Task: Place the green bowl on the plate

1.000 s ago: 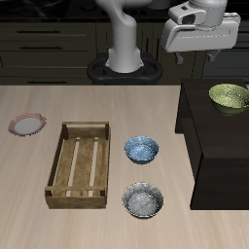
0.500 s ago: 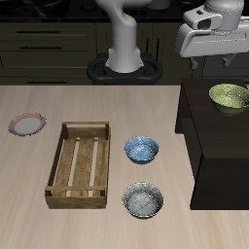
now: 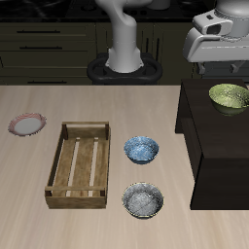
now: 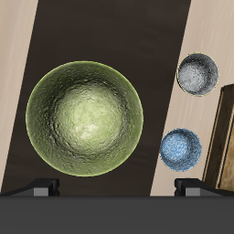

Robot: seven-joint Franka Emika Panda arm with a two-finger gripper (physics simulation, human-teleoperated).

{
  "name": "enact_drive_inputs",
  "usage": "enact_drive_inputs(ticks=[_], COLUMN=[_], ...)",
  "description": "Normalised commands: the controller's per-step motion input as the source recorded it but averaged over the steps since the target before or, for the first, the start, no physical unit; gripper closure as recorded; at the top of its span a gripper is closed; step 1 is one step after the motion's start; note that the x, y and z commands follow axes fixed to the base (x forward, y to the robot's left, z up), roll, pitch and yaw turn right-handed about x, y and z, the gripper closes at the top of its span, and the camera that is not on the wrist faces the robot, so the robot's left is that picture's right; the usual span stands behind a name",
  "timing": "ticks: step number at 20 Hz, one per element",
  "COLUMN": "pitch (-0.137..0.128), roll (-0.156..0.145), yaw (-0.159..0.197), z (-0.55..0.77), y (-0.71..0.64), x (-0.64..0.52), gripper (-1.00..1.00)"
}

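Observation:
The green bowl [image 3: 230,95] sits upright on a dark raised block [image 3: 206,146] at one end of the table; the wrist view shows it from straight above [image 4: 83,118], with a mottled pale inside. My gripper [image 3: 218,64] hangs open and empty high above the bowl, a little farther back. In the wrist view the gripper [image 4: 117,188] shows both fingertips [image 4: 41,187] spread wide, with nothing between them. The plate [image 3: 27,124], pink-red rimmed, lies on the table at the opposite end.
A wooden slatted tray [image 3: 80,162] lies mid-table. A blue-patterned bowl [image 3: 141,149] [image 4: 180,149] and a grey speckled bowl [image 3: 143,200] [image 4: 197,73] sit between the tray and the dark block. The robot's base [image 3: 124,58] stands at the back.
My gripper has moved sideways toward the green bowl's end of the table and now hangs over it. It stays open. The objects have not moved.

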Motion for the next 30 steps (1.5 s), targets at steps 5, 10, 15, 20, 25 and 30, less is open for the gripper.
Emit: enact_drive_inputs(ticks=[5,10,15,20,25,30], pitch=[-0.013,0.043,0.039,0.033,0.039,-0.003], roll=[0.000,-0.007,0.014,-0.024,0.033,0.020], yaw=[0.014,-0.024,-0.008,-0.013,0.025,-0.008], z=[-0.22,-0.35,-0.29,-0.31,-0.29,-0.10], y=[0.09,-0.09,-0.10,-0.15,-0.03,0.01], x=[0.21,0.08,0.01,0.04,-0.06,-0.10], gripper=[-1.00,-1.00,-1.00,-1.00,1.00,1.00])
